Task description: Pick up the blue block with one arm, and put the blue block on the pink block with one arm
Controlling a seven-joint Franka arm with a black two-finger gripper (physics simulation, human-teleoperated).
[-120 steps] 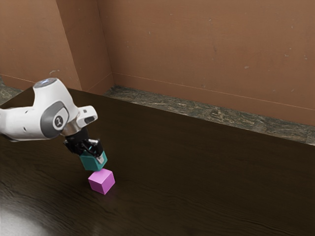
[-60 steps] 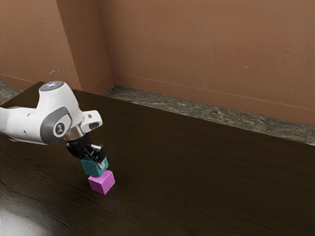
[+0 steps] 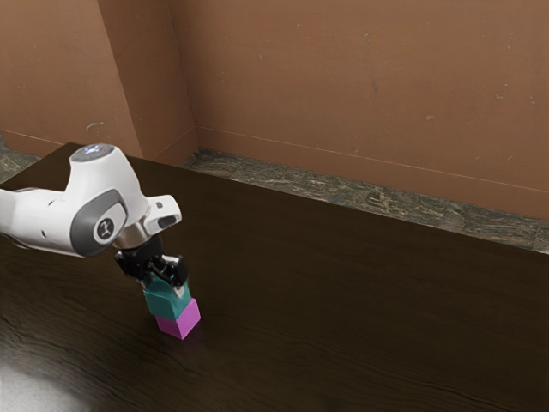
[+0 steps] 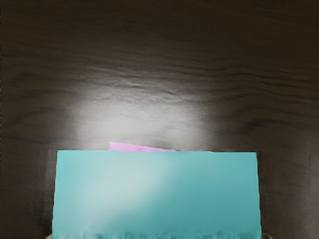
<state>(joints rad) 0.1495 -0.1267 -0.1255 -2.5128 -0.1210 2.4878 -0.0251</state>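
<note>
The blue block (image 3: 166, 299), teal in colour, rests directly on top of the pink block (image 3: 179, 324) on the dark wooden table. My gripper (image 3: 163, 279) comes down on the blue block from above, its black fingers (image 3: 177, 272) clamped on the block's upper sides. In the wrist view the blue block (image 4: 157, 194) sits large just under my hand, and a thin strip of the pink block (image 4: 137, 147) peeks out past its far edge. Most of the pink block is hidden beneath it.
The dark wooden table (image 3: 360, 309) stretches wide toward the exterior view's right. Brown walls (image 3: 369, 77) and a strip of stone floor (image 3: 377, 202) lie behind the table's far edge.
My hand has moved toward the exterior view's right and lowered with the blue block, from beside and above the pink block to resting on top of it.
</note>
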